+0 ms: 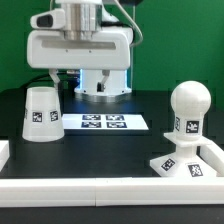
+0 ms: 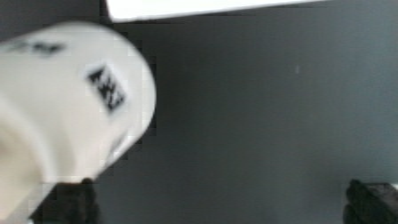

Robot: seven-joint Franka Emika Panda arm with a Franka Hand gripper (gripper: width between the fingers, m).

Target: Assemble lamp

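The white cone shade (image 1: 41, 113) stands on the dark table at the exterior view's left, with a tag on its side. It fills one side of the wrist view (image 2: 63, 100). The round-headed bulb (image 1: 189, 105) stands upright on the flat square base (image 1: 190, 166) at the exterior view's right. My gripper (image 2: 221, 205) hangs high above the table behind the shade, its white hand (image 1: 80, 45) near the top of the exterior view. Its dark fingertips (image 2: 68, 205) stand wide apart with only bare table between them. It is open and holds nothing.
The marker board (image 1: 103, 122) lies flat mid-table between the shade and the bulb, and shows at an edge of the wrist view (image 2: 214, 8). A white rail (image 1: 100, 187) runs along the table's front edge. The robot's white pedestal (image 1: 105, 82) stands at the back.
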